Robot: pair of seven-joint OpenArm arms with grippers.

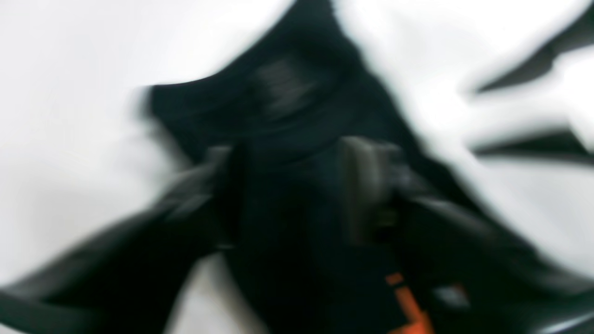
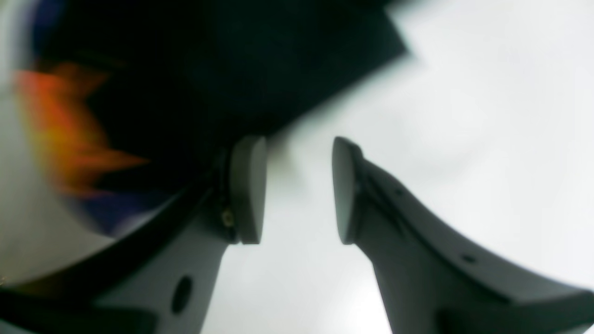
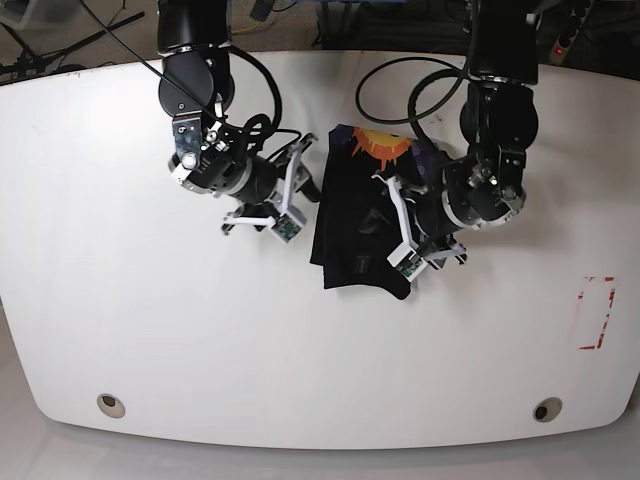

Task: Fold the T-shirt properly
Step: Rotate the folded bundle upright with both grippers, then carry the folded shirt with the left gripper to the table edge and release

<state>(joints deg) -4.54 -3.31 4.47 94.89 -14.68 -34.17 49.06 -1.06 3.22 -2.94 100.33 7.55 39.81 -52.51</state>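
The black T-shirt lies as a narrow folded bundle at the table's middle, with an orange print at its far end. My left gripper is over the bundle's right edge. The left wrist view is blurred, but the left gripper shows its fingers apart over the black cloth. My right gripper is just off the bundle's left edge. In the right wrist view it stands open over bare table, with the T-shirt and its print just beyond the left pad.
The white table stretches wide on all sides of the shirt. A red rectangle outline is marked near its right edge. Two round fittings sit near the front edge. Cables hang behind both arms.
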